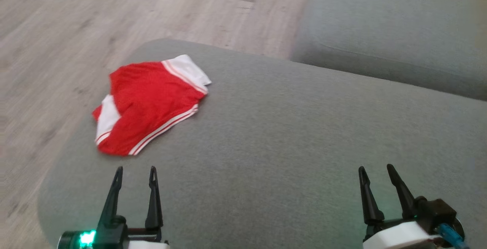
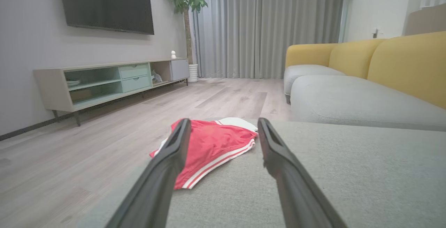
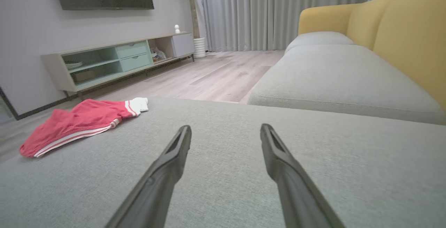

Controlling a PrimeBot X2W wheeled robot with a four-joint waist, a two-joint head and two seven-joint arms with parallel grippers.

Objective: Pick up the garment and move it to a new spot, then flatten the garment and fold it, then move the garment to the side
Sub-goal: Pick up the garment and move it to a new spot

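One garment (image 1: 148, 102) just beyond left tool (image 1: 136, 169)

dark finger (image 2: 163, 172) of left gripper (image 2: 223, 121) hides part of the red-and-white fabric shorts (image 2: 216, 144), black wall-mounted tv (image 2: 108, 5) cropped at top, small white object (image 2: 173, 54) too small to identify.

Red shorts (image 1: 146, 102) with white stripes.
They lie loosely folded and rumpled, near the far left corner of the grey cushion (image 1: 296, 138).
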